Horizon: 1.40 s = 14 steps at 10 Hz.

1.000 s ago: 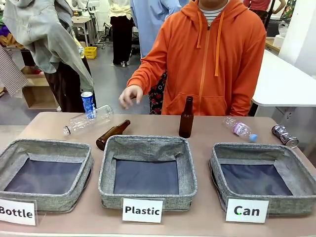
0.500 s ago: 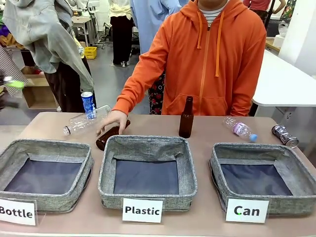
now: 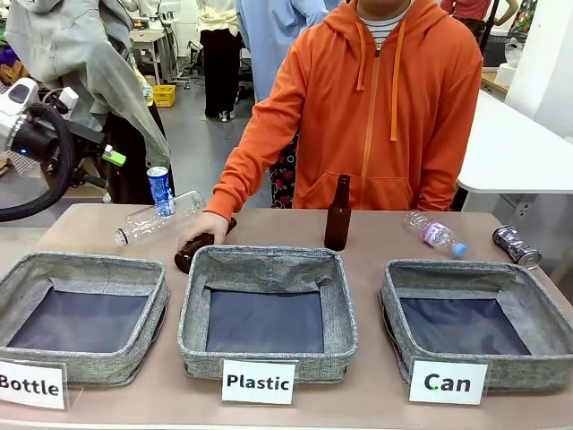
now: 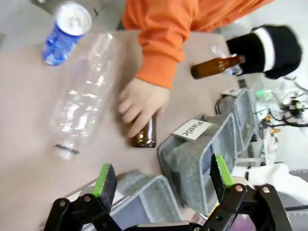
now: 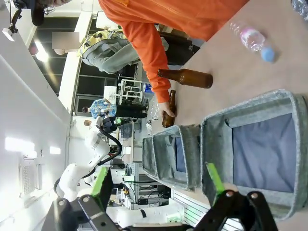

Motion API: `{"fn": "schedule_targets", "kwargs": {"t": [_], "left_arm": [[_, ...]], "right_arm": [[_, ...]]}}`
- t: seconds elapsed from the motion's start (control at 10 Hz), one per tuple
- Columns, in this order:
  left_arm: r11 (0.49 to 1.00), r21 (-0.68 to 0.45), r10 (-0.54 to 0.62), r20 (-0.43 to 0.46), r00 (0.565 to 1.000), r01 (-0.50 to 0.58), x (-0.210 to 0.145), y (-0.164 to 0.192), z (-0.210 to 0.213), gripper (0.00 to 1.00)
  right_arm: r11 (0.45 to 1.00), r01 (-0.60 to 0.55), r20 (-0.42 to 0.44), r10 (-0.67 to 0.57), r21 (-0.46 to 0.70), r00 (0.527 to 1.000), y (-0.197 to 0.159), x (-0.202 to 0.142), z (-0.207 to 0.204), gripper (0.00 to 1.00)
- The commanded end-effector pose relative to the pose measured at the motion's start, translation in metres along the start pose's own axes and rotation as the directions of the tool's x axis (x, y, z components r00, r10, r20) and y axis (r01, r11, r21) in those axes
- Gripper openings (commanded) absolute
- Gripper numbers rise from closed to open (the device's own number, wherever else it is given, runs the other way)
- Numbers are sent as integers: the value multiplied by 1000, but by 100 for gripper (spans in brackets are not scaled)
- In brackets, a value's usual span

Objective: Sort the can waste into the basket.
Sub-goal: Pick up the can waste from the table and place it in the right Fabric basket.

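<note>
Waste sits unsorted on the table (image 3: 376, 235), blue can (image 3: 159, 190) far left, silver can (image 3: 517, 246) far right, so we hold left pincer (image 4: 161, 175) and right pincer (image 5: 156, 182) wide, empty, ready.

There are three grey baskets near: the Bottle basket (image 3: 89, 262) at left, the Plastic basket (image 3: 269, 260) in the middle, the Can basket (image 3: 448, 273) at right. Farther are two brown bottles, the upright brown bottle (image 3: 337, 215) and the lying brown bottle (image 3: 185, 258); two clear bottles, the left clear bottle (image 3: 157, 219) and the right clear bottle (image 3: 434, 234); and two cans, the blue can (image 3: 159, 188) and the silver can (image 3: 517, 245).
</note>
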<state>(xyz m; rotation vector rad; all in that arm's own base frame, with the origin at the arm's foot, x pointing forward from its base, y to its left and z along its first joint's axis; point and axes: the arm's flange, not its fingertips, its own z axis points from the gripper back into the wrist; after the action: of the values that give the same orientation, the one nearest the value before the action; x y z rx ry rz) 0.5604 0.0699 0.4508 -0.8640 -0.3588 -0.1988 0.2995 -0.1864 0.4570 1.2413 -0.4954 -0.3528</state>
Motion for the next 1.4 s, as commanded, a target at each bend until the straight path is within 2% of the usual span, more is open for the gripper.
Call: {"fn": "schedule_targets", "kwargs": {"t": [0.0,0.1,0.3,0.5,0.6,0.8,0.9,1.0,1.1,1.3], "left_arm": [[993,-24,-111,149,983,116,-42,20,100,100],[990,-31,-124,246,961,136,-80,29,139,100],[989,-7,-135,385,913,149,-162,47,180,100],[986,-14,-145,447,883,169,-196,59,188,100],[988,-7,-137,442,886,156,-194,59,182,100],[991,15,-129,382,915,134,-161,54,167,100],[982,-5,-177,324,929,189,-140,45,157,100],[982,13,-184,233,955,186,-118,40,144,100],[985,-48,-150,245,958,166,-115,51,162,100],[993,-57,-77,393,917,108,-171,67,248,100]], "right_arm": [[1000,-18,17,18,24,1000,1,2,-1,100],[1000,-18,17,18,24,1000,1,2,-1,100],[1000,-18,17,18,24,1000,1,2,-1,100],[1000,-18,17,18,24,1000,1,2,-1,100],[1000,-18,17,18,24,1000,1,2,-1,100],[1000,-18,17,18,24,1000,1,2,-1,100],[1000,-18,17,18,24,1000,1,2,-1,100],[1000,-18,17,18,24,1000,1,2,-1,100],[1000,-18,17,18,24,1000,1,2,-1,100],[1000,-18,17,18,24,1000,1,2,-1,100]]}}
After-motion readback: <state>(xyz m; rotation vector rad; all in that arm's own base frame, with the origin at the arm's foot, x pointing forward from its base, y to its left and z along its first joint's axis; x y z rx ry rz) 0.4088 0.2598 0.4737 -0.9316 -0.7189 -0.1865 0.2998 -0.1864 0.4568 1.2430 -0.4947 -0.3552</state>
